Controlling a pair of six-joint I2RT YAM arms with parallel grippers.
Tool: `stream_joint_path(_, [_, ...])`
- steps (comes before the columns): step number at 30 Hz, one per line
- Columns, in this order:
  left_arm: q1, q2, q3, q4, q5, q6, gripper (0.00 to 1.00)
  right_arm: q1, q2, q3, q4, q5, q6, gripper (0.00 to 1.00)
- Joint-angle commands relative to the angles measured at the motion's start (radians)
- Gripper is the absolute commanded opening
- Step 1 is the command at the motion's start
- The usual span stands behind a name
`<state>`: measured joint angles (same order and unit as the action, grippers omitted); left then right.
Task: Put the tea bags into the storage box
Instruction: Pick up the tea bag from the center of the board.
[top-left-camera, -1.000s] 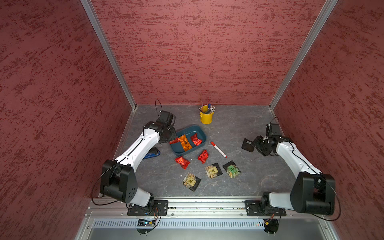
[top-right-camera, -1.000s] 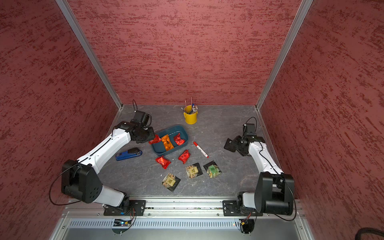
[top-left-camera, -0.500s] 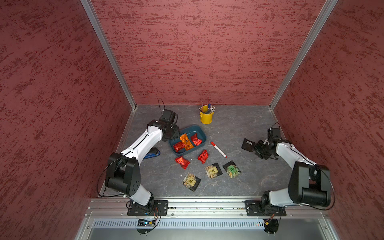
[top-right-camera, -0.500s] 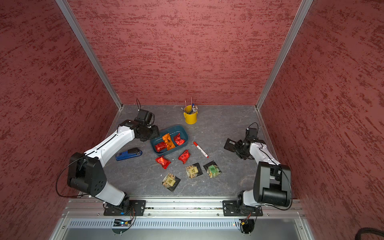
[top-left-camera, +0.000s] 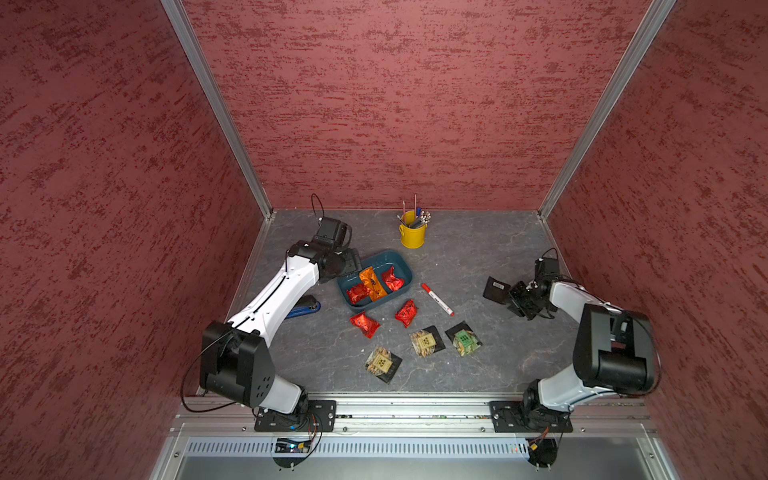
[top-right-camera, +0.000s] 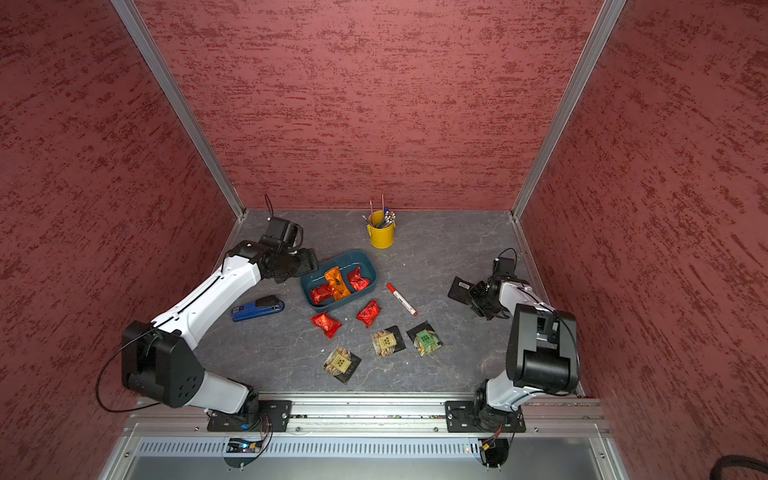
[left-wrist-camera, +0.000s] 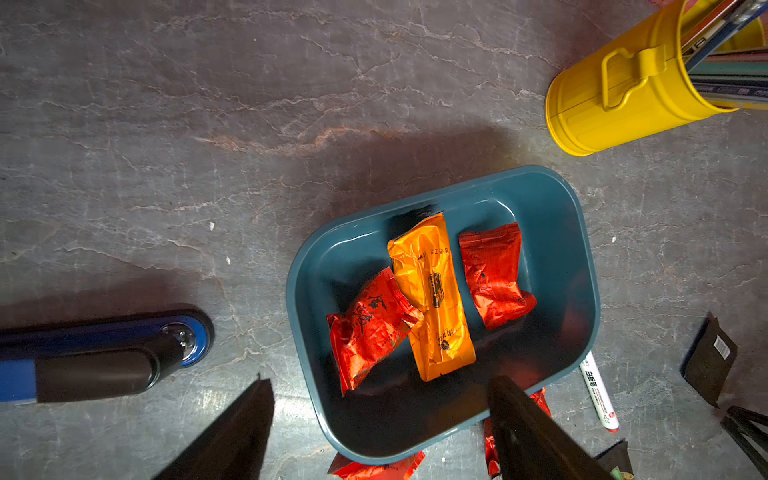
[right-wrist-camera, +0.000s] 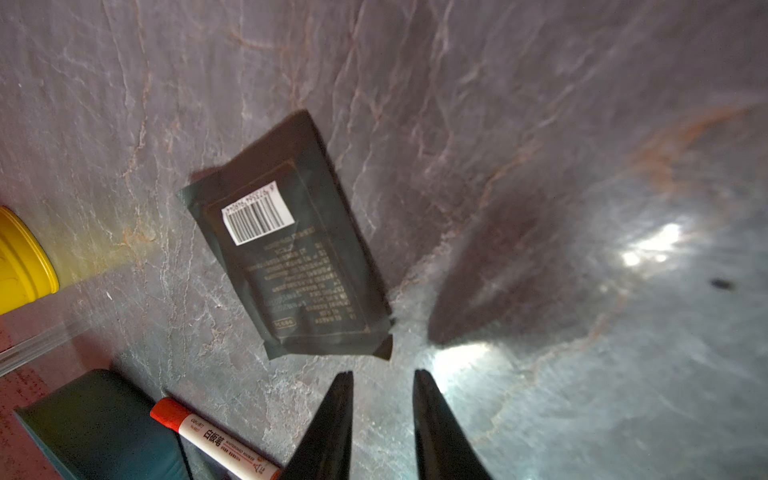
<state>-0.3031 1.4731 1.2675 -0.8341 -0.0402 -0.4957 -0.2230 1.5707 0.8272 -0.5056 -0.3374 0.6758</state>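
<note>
Lying nearest on the worktop (top-left-camera: 498, 374), three labelled sachets (top-left-camera: 427, 342), then two red packets (top-left-camera: 365, 324). Behind, blue box (top-left-camera: 386, 254) holding an orange packet (top-left-camera: 372, 283) between two more red. Left gripper (left-wrist-camera: 379, 381) spread wide, empty, at box edge. Right gripper (right-wrist-camera: 383, 373) narrowly parted, empty, just beside black sachet (right-wrist-camera: 291, 257).

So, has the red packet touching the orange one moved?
Yes. The red packet was up at the box's left rim; now it lies farther inside, against the orange packet.
</note>
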Motion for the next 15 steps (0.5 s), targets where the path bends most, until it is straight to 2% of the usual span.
stream_joint_path(1, [-0.003, -0.035, -0.024, -0.021, -0.017, 0.012, 0.85, -0.008, 0.026, 0.023, 0.040, -0.013, -0.002, 0.27])
stream_joint_path(15, [-0.003, -0.081, -0.070, -0.045, -0.035, 0.008, 0.85, -0.009, 0.073, 0.018, 0.083, -0.016, 0.007, 0.21])
